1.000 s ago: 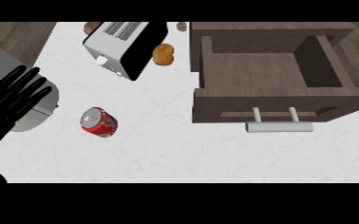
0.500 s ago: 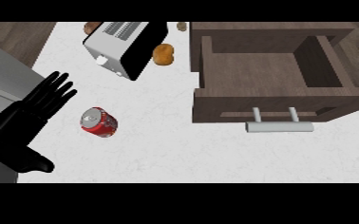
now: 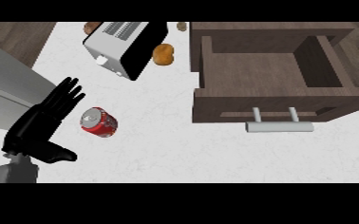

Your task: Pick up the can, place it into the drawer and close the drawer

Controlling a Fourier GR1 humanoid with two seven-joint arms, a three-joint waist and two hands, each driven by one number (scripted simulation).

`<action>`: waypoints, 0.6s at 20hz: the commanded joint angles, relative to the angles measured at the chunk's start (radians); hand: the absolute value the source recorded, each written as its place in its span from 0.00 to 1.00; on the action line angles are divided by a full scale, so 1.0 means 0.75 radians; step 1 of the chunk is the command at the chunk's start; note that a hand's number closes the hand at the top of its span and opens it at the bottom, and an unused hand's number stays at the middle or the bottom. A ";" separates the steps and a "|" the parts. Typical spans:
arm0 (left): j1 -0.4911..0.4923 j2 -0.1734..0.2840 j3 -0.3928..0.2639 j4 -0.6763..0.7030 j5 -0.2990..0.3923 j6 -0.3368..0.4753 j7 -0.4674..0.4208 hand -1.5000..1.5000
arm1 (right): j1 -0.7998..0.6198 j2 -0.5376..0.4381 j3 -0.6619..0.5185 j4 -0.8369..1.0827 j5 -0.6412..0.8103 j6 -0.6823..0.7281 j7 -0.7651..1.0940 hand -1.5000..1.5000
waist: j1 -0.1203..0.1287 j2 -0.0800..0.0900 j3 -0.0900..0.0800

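Observation:
A red can (image 3: 99,122) stands upright on the white counter, its silver top facing up. My left hand (image 3: 41,124) sits just left of it, open, fingers straight and pointing up, thumb stretched out to the right below the can. The hand does not touch the can. At the right, the dark wooden drawer (image 3: 266,109) stands open with nothing inside, its silver handle (image 3: 278,126) facing the view's lower edge. My right hand shows nowhere.
A white and black toaster (image 3: 125,47) stands at the back, above the can. A brown potato-like item (image 3: 163,54) lies between the toaster and the drawer. Two small brown items (image 3: 91,27) sit at the counter's far edge.
My left hand has moved right and up toward the can, with its fingers spreading straight beside it. The can and drawer have not moved.

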State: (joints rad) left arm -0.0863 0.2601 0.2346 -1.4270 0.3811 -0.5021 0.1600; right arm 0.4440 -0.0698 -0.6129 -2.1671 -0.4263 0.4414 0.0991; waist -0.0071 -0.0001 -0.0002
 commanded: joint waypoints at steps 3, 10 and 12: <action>-0.037 0.028 0.056 0.264 -0.114 -0.045 -0.245 0.00 | 0.014 -0.009 -0.066 -0.043 -0.092 0.032 0.070 0.00 | -0.001 0.000 -0.001; -0.141 0.057 0.052 0.613 -0.275 -0.047 -0.497 0.00 | -0.070 -0.055 -0.133 0.076 -0.098 0.077 0.057 0.00 | -0.002 0.001 0.000; -0.144 0.132 0.066 0.746 -0.304 -0.136 -0.599 0.00 | -0.056 -0.072 -0.148 0.027 -0.157 0.063 0.118 0.00 | -0.004 0.002 -0.001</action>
State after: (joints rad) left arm -0.1818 0.3101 0.2735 -1.0008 0.1925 -0.5475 -0.1857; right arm 0.4171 -0.0922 -0.6892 -2.1561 -0.4931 0.4878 0.1482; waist -0.0102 0.0012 -0.0007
